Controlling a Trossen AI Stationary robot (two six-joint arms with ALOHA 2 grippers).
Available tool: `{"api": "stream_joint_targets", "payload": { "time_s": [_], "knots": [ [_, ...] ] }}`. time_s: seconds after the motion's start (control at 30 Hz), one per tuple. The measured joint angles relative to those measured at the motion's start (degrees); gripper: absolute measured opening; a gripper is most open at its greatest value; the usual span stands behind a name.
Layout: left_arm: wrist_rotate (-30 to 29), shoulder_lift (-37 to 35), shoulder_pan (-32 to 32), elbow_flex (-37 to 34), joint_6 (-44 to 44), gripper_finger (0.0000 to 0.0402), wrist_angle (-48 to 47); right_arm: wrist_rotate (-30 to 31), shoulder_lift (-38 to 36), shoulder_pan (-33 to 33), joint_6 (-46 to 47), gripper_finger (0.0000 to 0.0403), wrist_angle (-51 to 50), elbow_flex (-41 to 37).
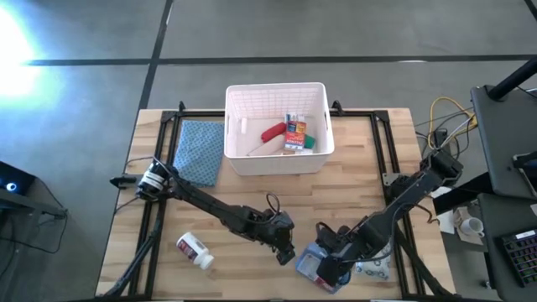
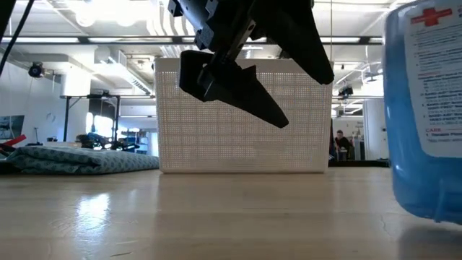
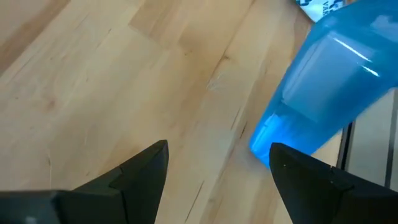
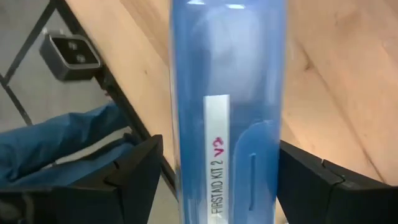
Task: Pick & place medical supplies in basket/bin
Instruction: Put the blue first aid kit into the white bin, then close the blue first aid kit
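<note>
The white basket [image 1: 317,155] [image 2: 289,144] stands at the table's far middle and holds a red tube [image 1: 273,132] and small coloured boxes [image 1: 295,132]. A white pill bottle [image 1: 195,250] lies at the near left. A grey-white patterned pouch [image 1: 375,268] lies at the near right. At the near middle, my right gripper [image 1: 323,270] [image 4: 221,149] is part open around a translucent blue first-aid kit [image 1: 307,260] [image 3: 329,81] [image 2: 426,108]. My left gripper [image 1: 288,252] [image 3: 217,152] hangs open just left of the kit, above bare wood, with nothing between its fingers. My right gripper has the first-aid kit between its two open fingers [image 4: 134,171], one by each broad face, beside the labelled narrow side [image 4: 186,162]. The fingers come steeply from above. The kit stands tilted on edge, with its lower corner [image 3: 261,146] on the table.
A blue textured cloth [image 1: 200,151] [image 2: 79,160] lies at the far left beside the basket. Black frame rails [image 1: 382,151] run along the table's sides. Cables and equipment [image 1: 445,117] stand off the right edge. Bare wood stretches between the basket and the grippers.
</note>
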Motion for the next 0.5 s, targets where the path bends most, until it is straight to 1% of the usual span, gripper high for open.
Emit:
{"api": "stream_joint_targets", "payload": {
  "time_s": [0.13, 0.37, 0.43, 0.5],
  "knots": [
    [-0.03, -0.24, 0.11, -0.01, 0.02, 0.0259, 0.01, 0.23, 0.0, 0.63, 0.0, 0.0245, -0.02, 0.0],
    [-0.26, -1.21, 0.37, -0.02, 0.0, 0.0259, -1.69, 3.92, 0.0, 0.11, -1.65, 0.0186, 0.03, 0.02],
    [-1.89, -2.6, 0.37, -0.02, 0.02, 0.0259, -4.44, 4.21, 0.0, -0.61, -2.94, 0.0175, 0.02, 0.02],
    [-5.03, -4.64, 0.17, -0.03, 0.02, 0.0259, -7.93, 4.83, 0.0, -1.57, -4.62, 0.0171, -0.15, 0.03]
  ]
}}
